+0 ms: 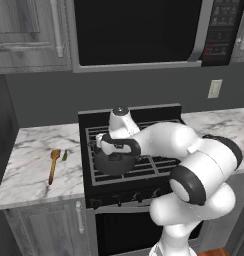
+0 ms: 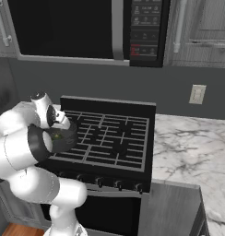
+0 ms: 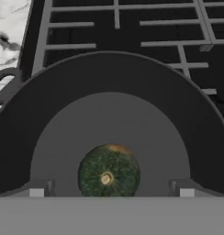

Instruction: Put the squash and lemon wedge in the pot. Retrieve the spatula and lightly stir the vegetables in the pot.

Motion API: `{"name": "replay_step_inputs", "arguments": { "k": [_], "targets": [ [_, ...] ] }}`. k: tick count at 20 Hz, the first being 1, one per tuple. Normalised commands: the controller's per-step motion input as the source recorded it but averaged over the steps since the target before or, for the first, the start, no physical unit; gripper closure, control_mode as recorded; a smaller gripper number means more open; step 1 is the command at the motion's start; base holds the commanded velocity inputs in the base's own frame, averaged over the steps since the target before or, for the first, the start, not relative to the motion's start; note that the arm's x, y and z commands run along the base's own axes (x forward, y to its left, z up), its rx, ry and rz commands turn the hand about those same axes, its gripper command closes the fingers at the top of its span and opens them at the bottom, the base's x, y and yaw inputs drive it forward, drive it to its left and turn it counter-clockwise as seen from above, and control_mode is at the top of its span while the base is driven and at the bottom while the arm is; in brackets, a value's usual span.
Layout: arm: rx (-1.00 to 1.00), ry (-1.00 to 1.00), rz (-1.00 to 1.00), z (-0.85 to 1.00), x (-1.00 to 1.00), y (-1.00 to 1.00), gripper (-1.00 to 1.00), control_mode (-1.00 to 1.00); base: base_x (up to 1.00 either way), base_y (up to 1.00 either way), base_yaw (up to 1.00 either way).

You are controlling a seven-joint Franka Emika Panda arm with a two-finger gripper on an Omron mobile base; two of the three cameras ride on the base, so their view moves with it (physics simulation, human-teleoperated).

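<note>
Squash (image 3: 109,170) in pot (image 3: 109,73); spatula (image 1: 53,165) left.

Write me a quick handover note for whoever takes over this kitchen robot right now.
Gripper: open, over the pot, fingertips either side of the squash, which looks set on the pot floor.
Pot: on the stove, front left.
Spatula and lemon wedge: on the left counter, side by side.
Done: squash in the pot.
Left: lemon wedge into the pot, fetch the spatula, stir lightly.
</note>
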Motion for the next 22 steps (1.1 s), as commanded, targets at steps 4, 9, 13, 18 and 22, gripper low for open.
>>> {"name": "replay_step_inputs", "arguments": {
  "k": [4,9,13,18,22],
  "targets": [
    [0.0,-0.1,0.06,0.45,-0.7,0.28,-1.0,-1.0,0.0,0.0,0.0],
    [0.0,-0.2,0.1,0.37,-0.73,0.35,-1.0,-1.0,0.0,0.0,0.0],
    [0.0,-0.08,0.14,0.48,-0.34,0.38,-1.0,-1.0,0.0,0.0,0.0],
    [0.0,-0.02,0.08,0.35,-0.06,0.47,-1.0,-1.0,0.0,0.0,0.0],
    [0.0,-0.03,0.06,0.05,0.03,0.55,-1.0,-1.0,0.0,0.0,0.0]
  ]
}}
